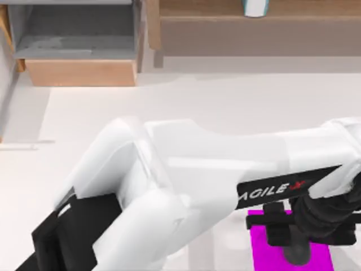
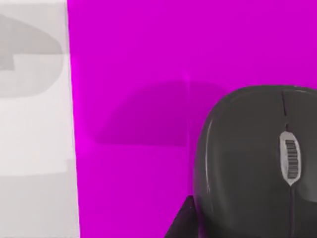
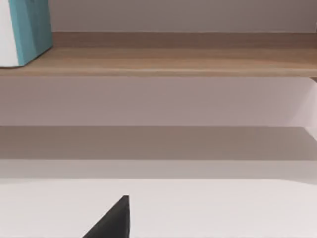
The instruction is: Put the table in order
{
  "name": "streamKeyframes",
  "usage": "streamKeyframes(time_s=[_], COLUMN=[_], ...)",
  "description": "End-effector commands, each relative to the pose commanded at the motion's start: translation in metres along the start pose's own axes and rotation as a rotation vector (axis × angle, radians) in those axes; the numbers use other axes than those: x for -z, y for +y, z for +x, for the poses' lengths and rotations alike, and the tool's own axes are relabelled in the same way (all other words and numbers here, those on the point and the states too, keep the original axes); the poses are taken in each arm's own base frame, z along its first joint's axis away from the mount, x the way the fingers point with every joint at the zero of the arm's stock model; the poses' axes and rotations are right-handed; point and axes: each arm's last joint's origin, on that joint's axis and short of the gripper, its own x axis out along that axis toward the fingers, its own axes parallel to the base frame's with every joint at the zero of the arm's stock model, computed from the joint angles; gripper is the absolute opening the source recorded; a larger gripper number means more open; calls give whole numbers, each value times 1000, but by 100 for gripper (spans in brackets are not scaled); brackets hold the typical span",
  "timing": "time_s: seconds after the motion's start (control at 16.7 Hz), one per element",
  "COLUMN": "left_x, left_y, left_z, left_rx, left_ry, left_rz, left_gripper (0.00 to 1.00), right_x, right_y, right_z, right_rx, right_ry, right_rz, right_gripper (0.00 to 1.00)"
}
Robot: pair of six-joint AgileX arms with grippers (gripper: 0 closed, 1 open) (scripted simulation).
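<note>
The arm (image 1: 186, 169) is showing a glossy white shell with rounded, bulging housings. A black band along the forearm is carrying pale "AGILE" lettering (image 1: 269, 191) with a red X. Black blocks are sitting at its lower end, and the wrist hardware (image 1: 321, 217) is looking matte black.

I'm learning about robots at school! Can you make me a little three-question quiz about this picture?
1. True or false: the mouse lies on the magenta mat.
2. What colour is the table? A) white B) black C) green
3. Fill in: the drawer of the wooden unit stands ____.

Key: 1 true. 2 A. 3 open.

The left gripper is closed around the mouse at the top view's lower right.
</note>
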Motion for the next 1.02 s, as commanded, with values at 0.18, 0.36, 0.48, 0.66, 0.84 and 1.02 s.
streamKeyframes(time_s=[0.18, 0.36, 0.48, 0.66, 0.84, 1.02], left_x=[0, 0, 0, 0, 0, 0], left_y=[0, 0, 0, 0, 0, 0], left_z=[0, 0, 0, 0, 0, 0], left_rx=[0, 0, 0, 0, 0, 0], left_ry=[0, 0, 0, 0, 0, 0], left_rz=[0, 0, 0, 0, 0, 0], left_gripper=[45, 68, 83, 100, 100, 100], right_x=[0, 0, 0, 0, 0, 0], right_y=[0, 0, 0, 0, 0, 0], right_z=[0, 0, 0, 0, 0, 0], right_rx=[0, 0, 0, 0, 0, 0], right_ry=[0, 0, 0, 0, 0, 0], right_rz=[0, 0, 0, 0, 0, 0], right_gripper=[100, 100, 100, 100, 100, 100])
